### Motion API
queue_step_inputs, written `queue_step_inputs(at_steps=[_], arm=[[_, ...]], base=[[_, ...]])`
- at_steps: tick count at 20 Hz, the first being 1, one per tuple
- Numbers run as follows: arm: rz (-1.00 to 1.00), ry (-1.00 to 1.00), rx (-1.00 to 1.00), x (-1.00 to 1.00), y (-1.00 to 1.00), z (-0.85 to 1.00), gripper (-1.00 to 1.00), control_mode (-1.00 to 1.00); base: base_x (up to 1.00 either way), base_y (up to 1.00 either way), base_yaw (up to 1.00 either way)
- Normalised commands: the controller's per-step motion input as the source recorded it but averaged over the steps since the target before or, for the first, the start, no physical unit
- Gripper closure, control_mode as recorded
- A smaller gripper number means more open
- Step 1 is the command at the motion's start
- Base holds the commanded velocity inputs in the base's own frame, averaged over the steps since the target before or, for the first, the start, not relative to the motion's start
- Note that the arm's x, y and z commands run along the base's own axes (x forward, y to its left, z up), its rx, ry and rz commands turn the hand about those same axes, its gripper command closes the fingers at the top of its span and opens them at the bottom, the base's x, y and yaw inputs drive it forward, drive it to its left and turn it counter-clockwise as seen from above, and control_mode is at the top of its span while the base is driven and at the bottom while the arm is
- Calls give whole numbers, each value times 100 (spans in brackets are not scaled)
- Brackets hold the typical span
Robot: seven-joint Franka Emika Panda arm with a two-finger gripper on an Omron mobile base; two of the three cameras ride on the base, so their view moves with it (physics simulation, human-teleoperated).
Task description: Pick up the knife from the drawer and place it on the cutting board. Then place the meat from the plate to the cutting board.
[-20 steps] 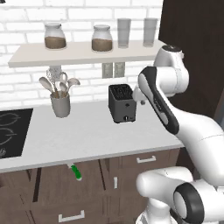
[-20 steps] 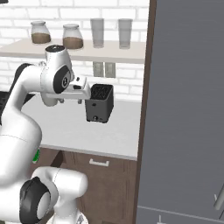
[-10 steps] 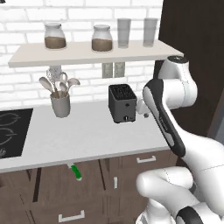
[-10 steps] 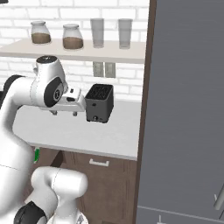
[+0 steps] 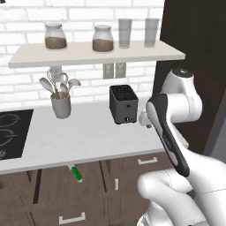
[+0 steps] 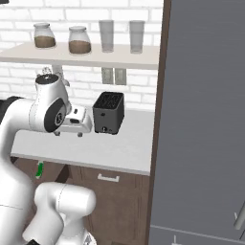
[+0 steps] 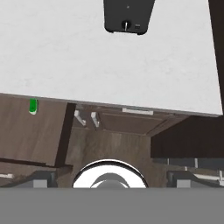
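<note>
The pale grey speckled surface (image 5: 88, 137) carries a black boxy toaster (image 5: 123, 104) near its back edge. Under the front edge, the dark brown wooden drawer (image 5: 53, 176) stands open, and the green-handled knife (image 5: 76, 172) lies inside. The white two-finger gripper (image 6: 67, 132) hovers in front of the surface's front edge, well apart from the knife, fingers spread wide and empty.

Two jars (image 5: 55, 36), two glasses (image 5: 125, 32), one toaster (image 5: 123, 104), one utensil holder (image 5: 61, 106), one knife (image 5: 75, 172)

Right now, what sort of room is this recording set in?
A kitchen, rendered: a toaster on the counter, a utensil pot beside a hob, and jars on a shelf.
</note>
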Motion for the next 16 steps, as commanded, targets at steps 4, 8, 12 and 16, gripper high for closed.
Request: queue_step_inputs(at_steps=[4, 8, 12, 16], arm=[[0, 0, 0, -28, 0, -7, -100, 100], [0, 0, 0, 0, 0, 0, -100, 100], [0, 0, 0, 0, 0, 0, -100, 100], [0, 0, 0, 0, 0, 0, -100, 100]], base=[[-14, 0, 0], [-19, -67, 10], [-1, -42, 24], [0, 0, 40]])
